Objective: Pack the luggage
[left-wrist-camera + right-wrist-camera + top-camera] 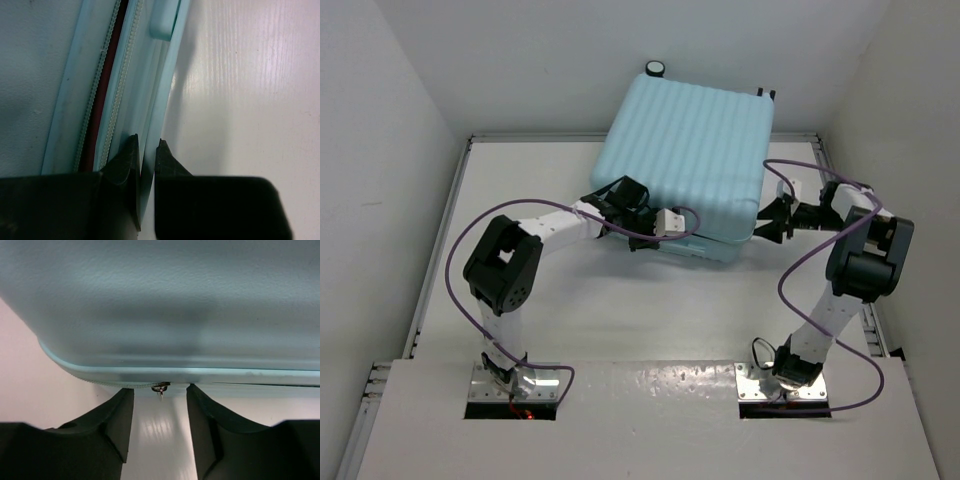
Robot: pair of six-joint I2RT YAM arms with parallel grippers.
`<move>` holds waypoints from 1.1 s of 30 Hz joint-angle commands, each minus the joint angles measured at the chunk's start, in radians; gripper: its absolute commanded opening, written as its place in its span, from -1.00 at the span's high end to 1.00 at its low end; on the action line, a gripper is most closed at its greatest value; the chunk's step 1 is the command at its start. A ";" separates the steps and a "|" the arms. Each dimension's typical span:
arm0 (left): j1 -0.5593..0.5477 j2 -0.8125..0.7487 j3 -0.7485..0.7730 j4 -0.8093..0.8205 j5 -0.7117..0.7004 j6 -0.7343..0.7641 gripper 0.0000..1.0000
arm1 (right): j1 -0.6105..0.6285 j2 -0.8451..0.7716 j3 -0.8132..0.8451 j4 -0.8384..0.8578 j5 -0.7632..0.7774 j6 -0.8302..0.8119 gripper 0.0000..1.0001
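Nearly closed, the left gripper [146, 145] has its jaws down to a thin slit at the near left side of the luggage [685, 150], and a pale blue strip of the lower shell's rim runs into that slit; it looks pinched on that rim. Just left of its fingers [125, 160] in the left wrist view, two rows of zip teeth [107, 75] run along the luggage's seam. They stand apart, with a dark red strip [102, 100] showing between them.

The luggage itself lies flat with its ribbed shell up and its lid down, turned at a slant. One small wheel [655, 69] shows at its far left corner. The white table [620, 320] lies bare on its near side.

At the near right corner of the luggage, the right gripper [160, 389] holds its jaws apart and grips nothing. A small metal zip pull [160, 387] hangs from the luggage's seam in the gap between its fingertips [127, 405], clear of both.
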 commanded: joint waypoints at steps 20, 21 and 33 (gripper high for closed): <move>0.107 0.099 -0.077 -0.135 -0.513 -0.266 1.00 | 0.061 -0.032 -0.091 0.031 -0.052 0.074 1.00; 0.107 0.099 -0.091 -0.135 -0.504 -0.266 1.00 | 0.060 -0.061 -0.112 0.039 -0.050 0.082 1.00; 0.057 0.036 -0.103 -0.135 -0.449 -0.346 1.00 | 0.064 -0.210 -0.241 -0.086 0.009 0.145 1.00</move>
